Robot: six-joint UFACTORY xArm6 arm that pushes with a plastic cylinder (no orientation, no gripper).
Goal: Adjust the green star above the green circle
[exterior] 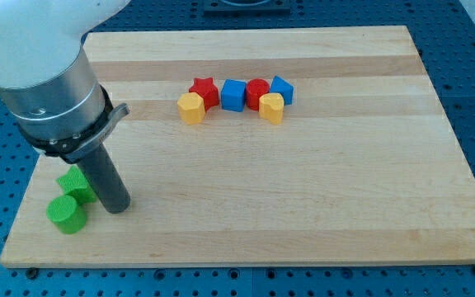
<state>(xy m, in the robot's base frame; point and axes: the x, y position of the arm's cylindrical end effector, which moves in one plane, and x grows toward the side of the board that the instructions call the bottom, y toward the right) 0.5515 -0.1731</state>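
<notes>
The green star (74, 184) lies near the board's bottom left corner, partly hidden behind my rod. The green circle (65, 214) sits just below it and slightly to the view's left, touching or nearly touching it. My tip (117, 207) rests on the board just right of both green blocks, close against the star's right side.
A row of blocks lies at the top centre: yellow block (191, 108), red star (204, 91), blue cube (233, 94), red circle (257, 91), yellow block (272, 107), blue block (282, 87). The wooden board (303, 198) ends close to the green blocks on the left.
</notes>
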